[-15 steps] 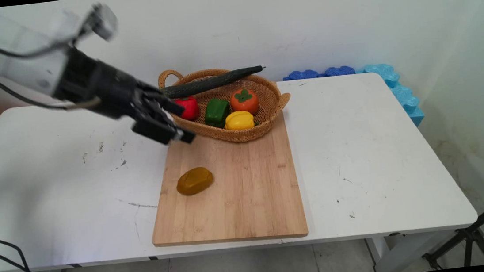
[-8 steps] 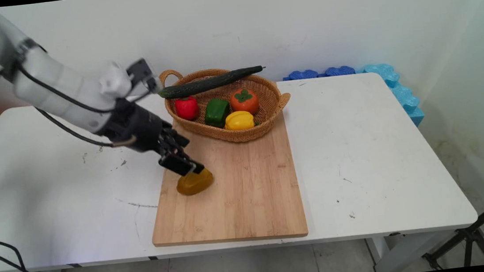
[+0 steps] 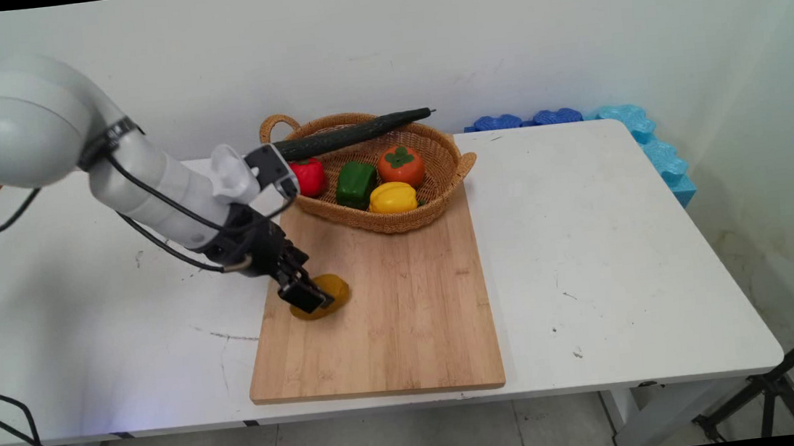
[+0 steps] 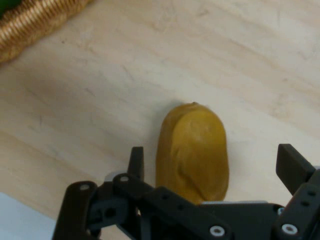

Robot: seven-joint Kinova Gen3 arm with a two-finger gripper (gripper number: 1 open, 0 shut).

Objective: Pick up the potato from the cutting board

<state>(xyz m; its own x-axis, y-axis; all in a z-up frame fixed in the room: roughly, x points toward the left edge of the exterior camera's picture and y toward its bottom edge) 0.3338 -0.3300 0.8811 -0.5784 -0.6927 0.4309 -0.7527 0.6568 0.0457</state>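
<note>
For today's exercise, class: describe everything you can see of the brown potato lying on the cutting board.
The potato is an ochre-brown, smooth, slightly waxy oval with a shallow dent in its skin and a small nub at one end. It lies flat on the wooden cutting board, near the board's left edge, well short of the wicker basket. The gripper is right over it with its jaws open, one finger on each side; no contact shows.

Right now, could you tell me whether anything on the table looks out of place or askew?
Only the cucumber: too long for the basket, it lies across the rim and pokes out past the far side. The open pincer straddles the potato on the board.
</note>
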